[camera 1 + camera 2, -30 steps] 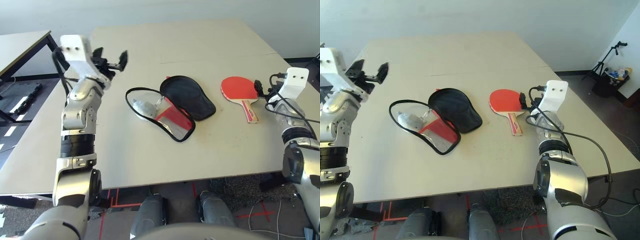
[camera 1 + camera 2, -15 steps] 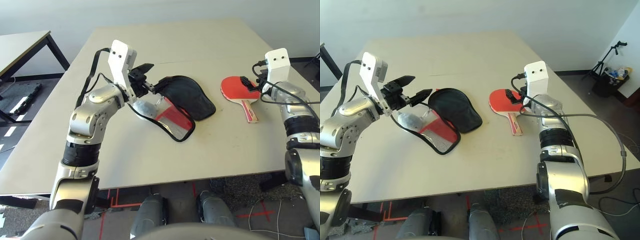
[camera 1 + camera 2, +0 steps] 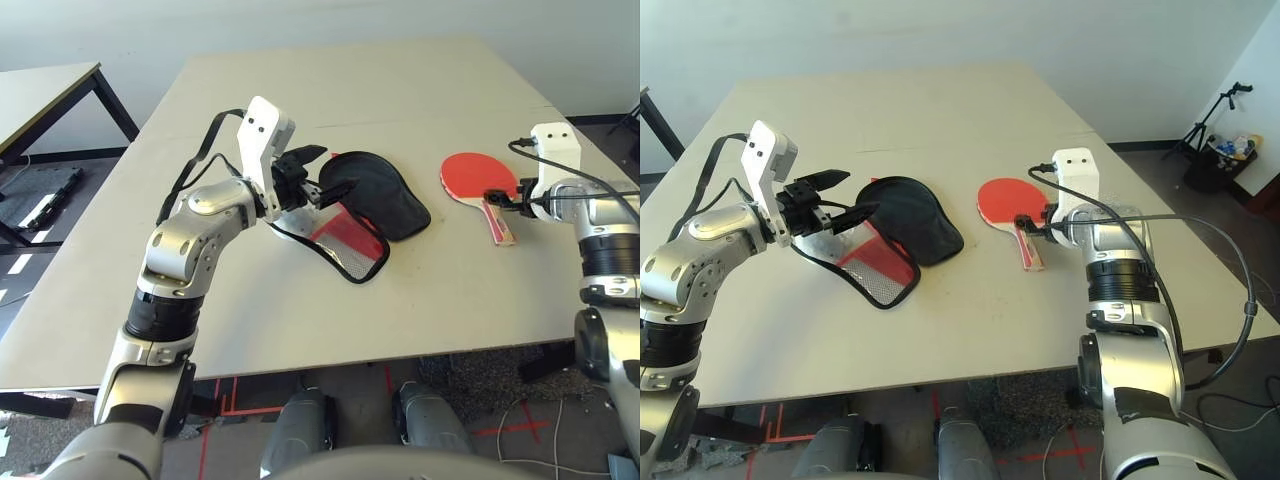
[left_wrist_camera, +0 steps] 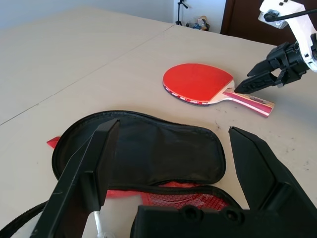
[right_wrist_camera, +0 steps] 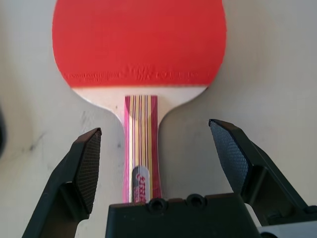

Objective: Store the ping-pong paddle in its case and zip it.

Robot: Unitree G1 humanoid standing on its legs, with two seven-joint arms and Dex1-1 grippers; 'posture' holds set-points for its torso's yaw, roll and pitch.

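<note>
Red-faced ping-pong paddle (image 5: 138, 39) flat on the table (image 3: 400, 80), handle between the right gripper's (image 5: 158, 148) spread fingers, well apart from the unzipped case (image 3: 345, 215) under the wide-open left gripper (image 3: 840, 198); possibly nudged askew by an off-centre closing.

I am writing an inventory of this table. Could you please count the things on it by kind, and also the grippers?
Ping-pong paddle: 1
Case, lying open: 1
Grippers, left gripper and right gripper, both open: 2
Total: 4
</note>
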